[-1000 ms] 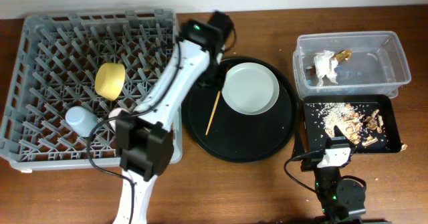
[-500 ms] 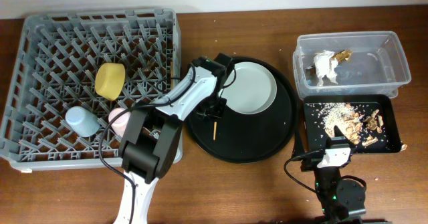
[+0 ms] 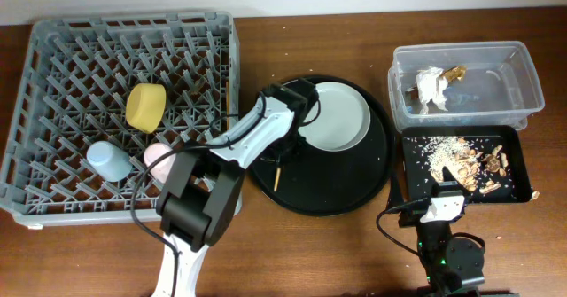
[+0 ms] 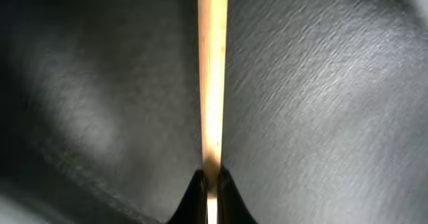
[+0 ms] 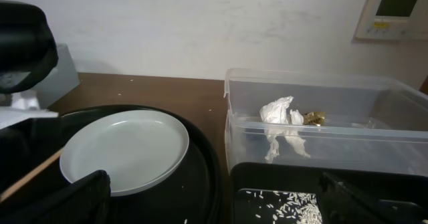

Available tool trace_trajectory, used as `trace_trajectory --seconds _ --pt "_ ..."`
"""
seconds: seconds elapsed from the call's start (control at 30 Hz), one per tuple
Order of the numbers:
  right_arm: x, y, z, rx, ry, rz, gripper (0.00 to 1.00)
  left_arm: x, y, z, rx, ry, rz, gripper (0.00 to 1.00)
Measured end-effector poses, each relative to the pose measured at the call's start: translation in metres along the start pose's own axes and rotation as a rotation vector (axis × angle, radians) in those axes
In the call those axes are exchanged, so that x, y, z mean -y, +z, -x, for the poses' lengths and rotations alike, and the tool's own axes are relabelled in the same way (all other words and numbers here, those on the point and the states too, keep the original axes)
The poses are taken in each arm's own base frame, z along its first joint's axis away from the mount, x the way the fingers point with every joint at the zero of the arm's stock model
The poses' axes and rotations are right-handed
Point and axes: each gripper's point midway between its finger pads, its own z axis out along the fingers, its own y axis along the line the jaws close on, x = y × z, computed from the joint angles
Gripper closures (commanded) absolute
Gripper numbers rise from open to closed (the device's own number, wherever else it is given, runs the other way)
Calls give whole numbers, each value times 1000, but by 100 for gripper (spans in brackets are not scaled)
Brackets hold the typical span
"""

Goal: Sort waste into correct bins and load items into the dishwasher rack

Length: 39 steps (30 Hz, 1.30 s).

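Observation:
My left gripper [image 3: 285, 149] is down on the round black tray, shut on a thin wooden chopstick [image 3: 278, 175]. In the left wrist view the jaws [image 4: 211, 184] pinch that chopstick [image 4: 212, 77] against the tray. The pale plate [image 3: 331, 117] lies beside it and also shows in the right wrist view [image 5: 125, 150]. The grey dishwasher rack [image 3: 53, 58] holds the yellow bowl [image 3: 145, 105], light blue cup [image 3: 106, 160] and pink cup [image 3: 159, 158]. My right gripper [image 3: 446, 189] is open and empty at the near edge of the shallow black tray [image 3: 523, 168]; its fingers [image 5: 214, 204] stand wide apart.
The clear tub [image 3: 524, 75] holds the white napkin [image 3: 430, 87] and a gold-brown scrap [image 3: 456, 72]. Beige crumbs [image 3: 461, 160] lie in the shallow black tray. The large round black tray [image 3: 354, 191] sits mid-table. My left arm reaches across the rack's right edge.
My left arm swung from the back of the round tray down onto the chopstick and closed on it. The chopstick's free end shifted slightly left. The right arm has not moved.

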Motion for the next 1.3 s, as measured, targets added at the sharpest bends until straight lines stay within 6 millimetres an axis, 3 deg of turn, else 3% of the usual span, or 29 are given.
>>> trace_trajectory --seconds 0.03,0.1,0.13,0.23,0.27,0.3,0.33,0.43,0.47,0.57,0.67,0.73,0.77,0.83,0.87,0.93,1.0,1.13,1.17,1.2,1.23,1.3 --pt "0 0 0 0 0 0 1 -7 -13 1 -13 -15 11 100" --pt "0 0 0 0 1 0 2 -29 -66 22 60 -77 -4 100" --pt "0 0 0 0 0 0 2 -52 -113 35 162 -129 -16 100" --pt "0 0 0 0 0 0 2 -109 -181 39 334 -244 8 100" --pt "0 0 0 0 1 0 2 -122 -186 38 347 -271 23 99" --pt "0 0 0 0 0 0 2 -130 -181 40 341 -287 36 89" --pt "0 0 0 0 0 0 2 -133 -166 41 316 -293 51 69" --pt "0 0 0 0 0 0 2 -138 -118 37 215 -288 94 68" --pt "0 0 0 0 0 0 2 -138 -110 34 192 -287 101 68" --pt "0 0 0 0 0 0 2 -138 -120 30 184 -286 97 67" --pt "0 0 0 0 0 0 2 -112 -143 48 264 -263 -20 63" --pt "0 0 0 0 0 0 2 -81 -148 61 327 -196 -79 61" --pt "0 0 0 0 0 0 1 -55 -154 75 399 -129 -112 61" --pt "0 0 0 0 1 0 2 -15 -149 81 435 -29 -158 61" --pt "0 0 0 0 1 0 2 5 -130 87 410 3 -198 60" --pt "0 0 0 0 0 0 1 12 -99 93 348 -8 -222 58" --pt "0 0 0 0 0 0 1 11 -45 93 230 -41 -225 57" --pt "0 0 0 0 0 0 2 21 -11 93 155 -68 -270 58" --pt "0 0 0 0 0 0 1 24 -9 94 153 -66 -287 64" --pt "0 0 0 1 -1 0 1 25 -10 95 156 -65 -298 78" --pt "0 0 0 1 0 0 2 27 -10 95 153 -67 -308 100" --pt "0 0 0 0 0 0 2 29 -10 93 139 -72 -323 100"
